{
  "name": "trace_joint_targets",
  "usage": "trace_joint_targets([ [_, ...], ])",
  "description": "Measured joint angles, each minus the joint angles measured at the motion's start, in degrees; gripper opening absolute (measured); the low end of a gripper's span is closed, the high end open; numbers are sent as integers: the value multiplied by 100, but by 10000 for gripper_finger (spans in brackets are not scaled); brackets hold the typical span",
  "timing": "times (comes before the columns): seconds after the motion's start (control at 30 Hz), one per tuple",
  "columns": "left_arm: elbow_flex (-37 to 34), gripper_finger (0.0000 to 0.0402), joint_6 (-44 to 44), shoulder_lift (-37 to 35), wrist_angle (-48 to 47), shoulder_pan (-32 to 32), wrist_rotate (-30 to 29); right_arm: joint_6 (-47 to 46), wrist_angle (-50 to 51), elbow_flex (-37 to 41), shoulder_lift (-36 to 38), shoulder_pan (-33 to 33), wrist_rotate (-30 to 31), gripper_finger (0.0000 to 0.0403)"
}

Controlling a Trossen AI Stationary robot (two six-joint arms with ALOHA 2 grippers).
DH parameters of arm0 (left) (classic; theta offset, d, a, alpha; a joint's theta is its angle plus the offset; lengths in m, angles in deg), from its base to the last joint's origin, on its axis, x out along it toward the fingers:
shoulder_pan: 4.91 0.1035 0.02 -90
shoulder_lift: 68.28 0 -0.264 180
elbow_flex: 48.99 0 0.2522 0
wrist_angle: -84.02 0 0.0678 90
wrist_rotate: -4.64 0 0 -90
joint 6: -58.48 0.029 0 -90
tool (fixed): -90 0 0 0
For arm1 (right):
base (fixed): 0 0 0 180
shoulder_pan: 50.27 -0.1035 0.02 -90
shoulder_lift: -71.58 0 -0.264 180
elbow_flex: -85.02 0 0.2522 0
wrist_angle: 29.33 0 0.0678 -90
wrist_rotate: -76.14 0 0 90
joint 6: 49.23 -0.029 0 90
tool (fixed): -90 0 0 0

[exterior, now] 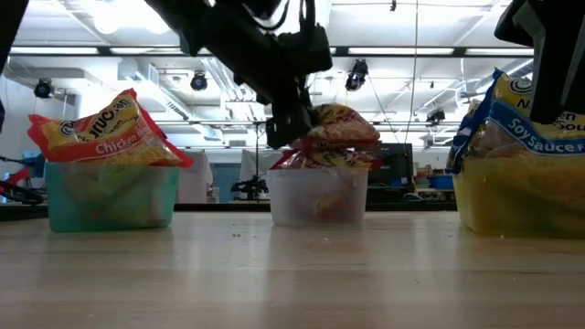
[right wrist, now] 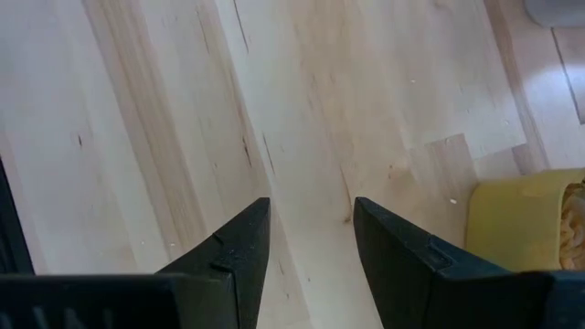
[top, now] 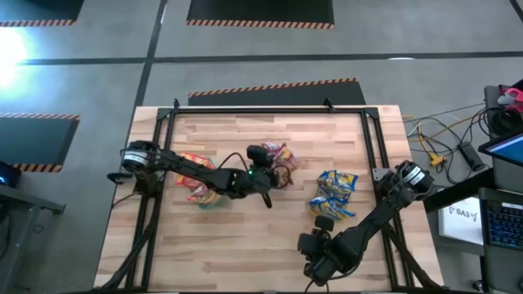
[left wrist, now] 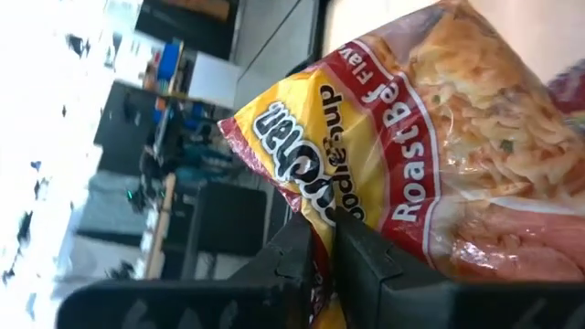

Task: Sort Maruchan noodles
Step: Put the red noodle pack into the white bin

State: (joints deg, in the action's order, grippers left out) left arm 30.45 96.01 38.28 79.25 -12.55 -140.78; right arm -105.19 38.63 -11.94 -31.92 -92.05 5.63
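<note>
Three bins look filled, and you can see no loose packets on the table [top: 245, 237], so the sort seems nearly done; the last step is dropping the red packet [left wrist: 439, 155]. Your left gripper [left wrist: 320, 242] pinches that packet by one edge over the clear bin [exterior: 318, 194] near table centre, its long axis running roughly nine to three. Your right gripper [right wrist: 311, 238] waits at five o'clock, jaws apart and empty.
</note>
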Motion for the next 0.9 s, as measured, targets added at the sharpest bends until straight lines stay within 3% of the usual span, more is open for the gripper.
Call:
trace_joint_targets([
  [0.27,-14,48,-1177,12,-45,98,-305,-23,2,0,0,-34,-2,150],
  [0.53,-14,98,-2812,5,-1397,117,415,-64,-8,0,0,-50,2,150],
  [0.9,264,152,-2615,-19,-1491,68,259,-62,-17,0,0,-48,2,150],
])
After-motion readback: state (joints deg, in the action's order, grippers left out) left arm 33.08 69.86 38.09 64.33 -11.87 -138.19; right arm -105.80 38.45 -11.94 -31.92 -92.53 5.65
